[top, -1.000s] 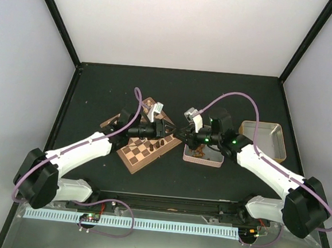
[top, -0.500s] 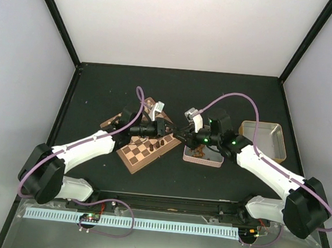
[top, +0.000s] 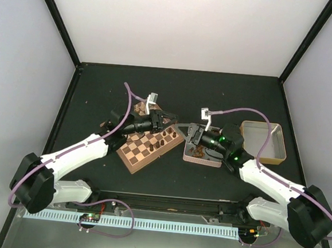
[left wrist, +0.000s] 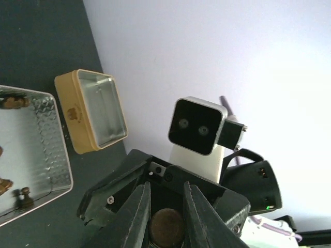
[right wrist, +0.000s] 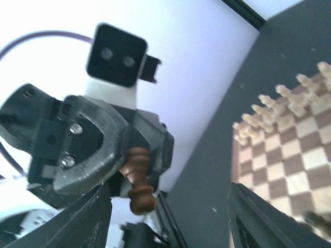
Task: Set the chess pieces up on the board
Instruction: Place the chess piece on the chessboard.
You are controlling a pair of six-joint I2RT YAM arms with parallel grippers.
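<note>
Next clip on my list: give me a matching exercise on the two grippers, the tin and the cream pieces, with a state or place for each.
Things:
1. left gripper
2. right gripper
3. silvery tin
4. cream pieces

States:
A. standing along one edge of the board
B. fingers apart, nothing between them
C. shut on a dark chess piece
D. a few dark pieces inside

Pairs: 1-C, 2-B, 3-D, 4-A
</note>
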